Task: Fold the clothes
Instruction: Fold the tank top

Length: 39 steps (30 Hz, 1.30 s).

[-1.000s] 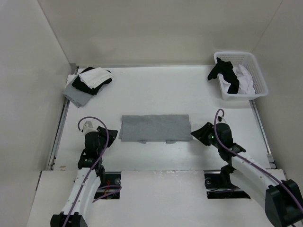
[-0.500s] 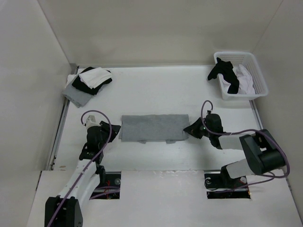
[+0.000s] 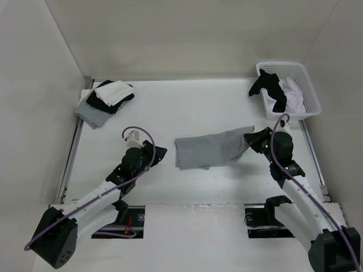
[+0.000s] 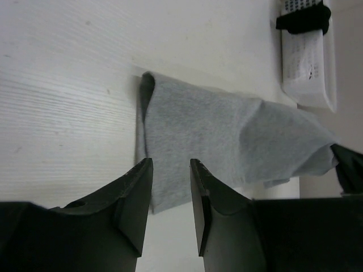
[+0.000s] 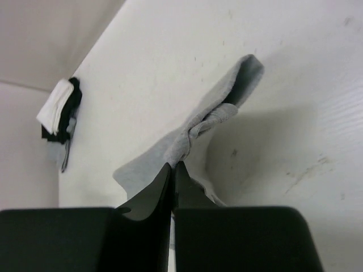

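Observation:
The clothes, a light grey T-shirt (image 3: 209, 149) folded into a strip, lie mid-table. Their right end is raised off the surface. My right gripper (image 3: 250, 141) is shut on that raised end; in the right wrist view the closed tips (image 5: 174, 165) pinch a bunched fold of the grey T-shirt (image 5: 195, 130). My left gripper (image 3: 161, 152) is open just left of the shirt's left edge. In the left wrist view its fingers (image 4: 140, 184) stand apart with nothing between them, and the grey T-shirt (image 4: 221, 133) lies just beyond.
A stack of folded grey, black and white garments (image 3: 105, 100) sits at the back left corner. A white basket (image 3: 283, 64) holding black and white clothes stands at the back right. Walls close in the table on three sides.
My right gripper has closed on the shirt's right end, lifted it and dragged the shirt to the right. The left arm has reached forward and right towards the shirt's left edge.

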Each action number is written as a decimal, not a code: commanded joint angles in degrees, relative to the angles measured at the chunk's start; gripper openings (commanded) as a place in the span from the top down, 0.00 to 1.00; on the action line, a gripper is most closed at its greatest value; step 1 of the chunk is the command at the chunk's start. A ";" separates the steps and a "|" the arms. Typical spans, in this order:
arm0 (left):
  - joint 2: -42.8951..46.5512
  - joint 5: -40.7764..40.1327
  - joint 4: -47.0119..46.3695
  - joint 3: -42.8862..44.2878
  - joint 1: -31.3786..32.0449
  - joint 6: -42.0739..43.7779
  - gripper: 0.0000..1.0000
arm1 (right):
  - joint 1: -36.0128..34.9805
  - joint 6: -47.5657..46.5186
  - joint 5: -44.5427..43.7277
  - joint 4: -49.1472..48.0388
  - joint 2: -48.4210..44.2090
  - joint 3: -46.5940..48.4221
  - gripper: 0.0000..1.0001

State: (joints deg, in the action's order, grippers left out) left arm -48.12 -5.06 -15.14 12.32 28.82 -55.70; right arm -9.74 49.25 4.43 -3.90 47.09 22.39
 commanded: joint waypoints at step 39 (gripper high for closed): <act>-9.08 -5.40 -6.13 5.95 6.90 3.57 0.66 | -28.12 -4.79 -19.89 1.10 -4.69 5.50 1.00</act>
State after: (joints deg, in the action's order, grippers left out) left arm -53.78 -10.55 -17.82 13.61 34.02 -55.42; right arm -41.32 42.52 -14.57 2.74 50.70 33.85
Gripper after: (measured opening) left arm 0.340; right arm 0.018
